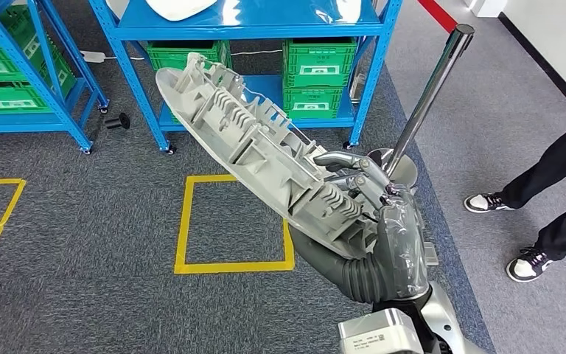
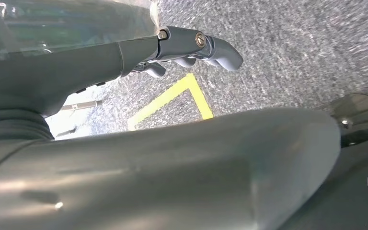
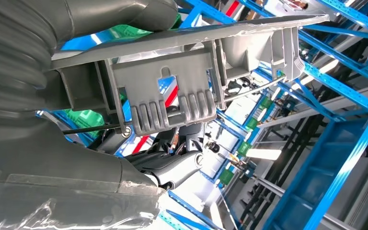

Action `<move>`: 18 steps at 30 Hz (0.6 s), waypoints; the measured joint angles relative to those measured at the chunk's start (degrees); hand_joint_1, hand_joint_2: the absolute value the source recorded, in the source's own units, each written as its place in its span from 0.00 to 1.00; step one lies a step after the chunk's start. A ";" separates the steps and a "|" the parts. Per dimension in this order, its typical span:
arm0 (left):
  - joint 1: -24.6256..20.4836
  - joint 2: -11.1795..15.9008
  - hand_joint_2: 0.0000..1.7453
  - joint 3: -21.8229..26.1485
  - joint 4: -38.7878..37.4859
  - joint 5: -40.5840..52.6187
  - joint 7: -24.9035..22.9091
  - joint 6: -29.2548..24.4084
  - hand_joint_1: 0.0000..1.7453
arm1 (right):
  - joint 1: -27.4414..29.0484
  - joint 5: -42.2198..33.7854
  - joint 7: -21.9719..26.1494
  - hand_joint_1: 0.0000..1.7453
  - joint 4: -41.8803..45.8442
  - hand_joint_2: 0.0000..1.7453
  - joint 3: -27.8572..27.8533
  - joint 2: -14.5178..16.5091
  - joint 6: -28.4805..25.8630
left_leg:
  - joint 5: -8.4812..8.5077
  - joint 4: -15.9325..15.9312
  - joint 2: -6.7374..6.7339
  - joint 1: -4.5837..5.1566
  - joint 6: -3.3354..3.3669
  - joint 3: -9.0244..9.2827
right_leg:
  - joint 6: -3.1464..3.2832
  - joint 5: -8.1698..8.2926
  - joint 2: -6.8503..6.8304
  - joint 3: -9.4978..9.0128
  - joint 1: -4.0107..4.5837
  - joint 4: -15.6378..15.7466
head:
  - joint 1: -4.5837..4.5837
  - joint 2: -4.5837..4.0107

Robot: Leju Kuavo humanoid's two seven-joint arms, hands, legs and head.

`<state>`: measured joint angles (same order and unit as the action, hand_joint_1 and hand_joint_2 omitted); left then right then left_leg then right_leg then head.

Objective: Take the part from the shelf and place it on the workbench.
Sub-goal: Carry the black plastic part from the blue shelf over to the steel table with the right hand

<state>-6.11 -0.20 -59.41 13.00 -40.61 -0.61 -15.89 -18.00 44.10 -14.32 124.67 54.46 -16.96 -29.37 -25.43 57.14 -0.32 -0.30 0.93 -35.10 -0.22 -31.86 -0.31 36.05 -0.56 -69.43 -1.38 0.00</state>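
I have the grey part [image 1: 254,144] clamped at its near end in the right robot hand [image 1: 365,188], long axis slanting up and away toward the blue shelf [image 1: 265,29], while the left robot hand [image 2: 191,48] hangs curled, holding nothing.

Grey part [image 3: 172,91] in robot hand [image 3: 52,158]
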 joint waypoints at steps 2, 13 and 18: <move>0.02 -0.03 1.00 -0.03 0.01 0.52 0.80 -0.66 0.00 | 0.04 0.11 -0.04 1.00 0.01 1.00 -0.02 -0.01 -0.02 | 0.66 0.53 0.03 0.13 -0.47 -1.15 | 0.57 0.67 -0.08 -5.61 0.18 8.26 | -0.30 0.00; 0.27 0.01 1.00 -0.98 0.02 1.90 2.18 -2.61 0.00 | 0.87 1.42 0.62 1.00 0.02 1.00 -0.13 -0.25 0.39 | -7.40 16.45 0.16 -0.43 -3.49 -6.40 | 3.25 1.96 -1.11 -5.81 0.07 12.78 | 1.40 0.00; -0.02 0.05 1.00 -1.39 0.02 1.90 2.17 -2.61 0.00 | 0.94 1.50 0.73 1.00 0.03 1.00 -0.11 -0.33 0.57 | -2.97 2.28 -2.08 0.07 -2.58 3.13 | 2.44 1.68 -2.88 -4.91 0.34 11.50 | 1.93 0.00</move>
<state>-6.13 -0.14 -60.80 13.03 -38.71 1.56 -18.50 -17.06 45.60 -13.59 124.70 54.35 -17.29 -28.79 -28.41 59.42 -2.39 -0.23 -1.65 -31.97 2.22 -30.17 -3.19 31.14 -0.22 -57.93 0.55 0.00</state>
